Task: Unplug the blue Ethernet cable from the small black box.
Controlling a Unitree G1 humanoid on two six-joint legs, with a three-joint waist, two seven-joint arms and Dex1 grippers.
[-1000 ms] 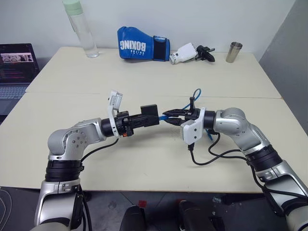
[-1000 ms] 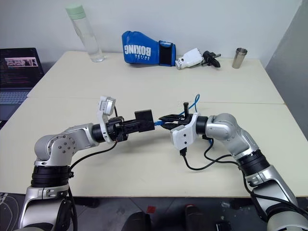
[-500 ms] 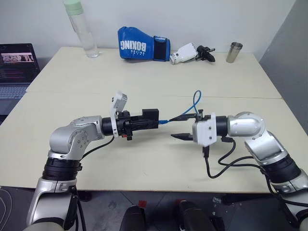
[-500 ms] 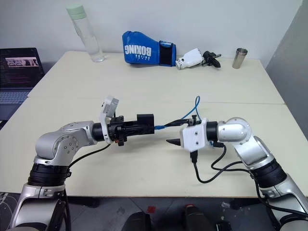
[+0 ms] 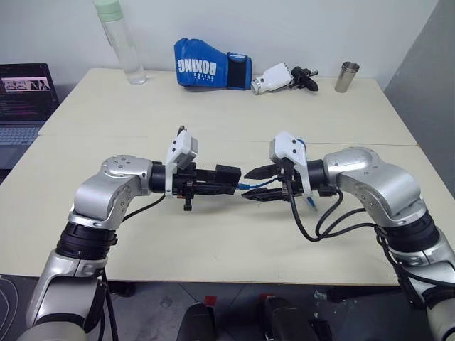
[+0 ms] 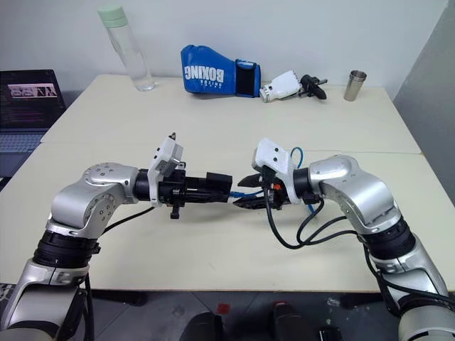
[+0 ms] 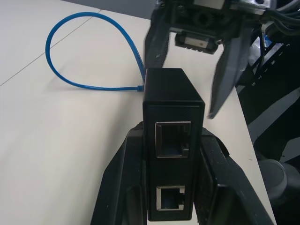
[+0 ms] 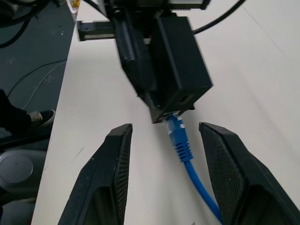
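Note:
My left gripper (image 5: 222, 183) is shut on the small black box (image 5: 228, 174) and holds it level above the table's middle. In the left wrist view the box (image 7: 173, 108) sits clamped between the left fingers (image 7: 123, 183), with two empty ports facing the camera. The blue Ethernet cable (image 8: 179, 138) is plugged into a port on the box's far edge (image 8: 180, 75) and loops away over the table (image 7: 93, 49). My right gripper (image 5: 256, 184) faces the box, open, with one finger on either side of the cable's plug and touching neither.
A blue boxing glove (image 5: 211, 65), a clear bottle with a green cap (image 5: 120, 42), a white and black tool (image 5: 283, 76) and a metal cup (image 5: 346, 77) stand along the table's far edge. A laptop (image 5: 24, 96) sits at the far left.
The right gripper let go of the cable, rolled over, and now stands open around the plug beside the box. The left wrist rolled, turning the box. The cable loop dropped behind the right wrist.

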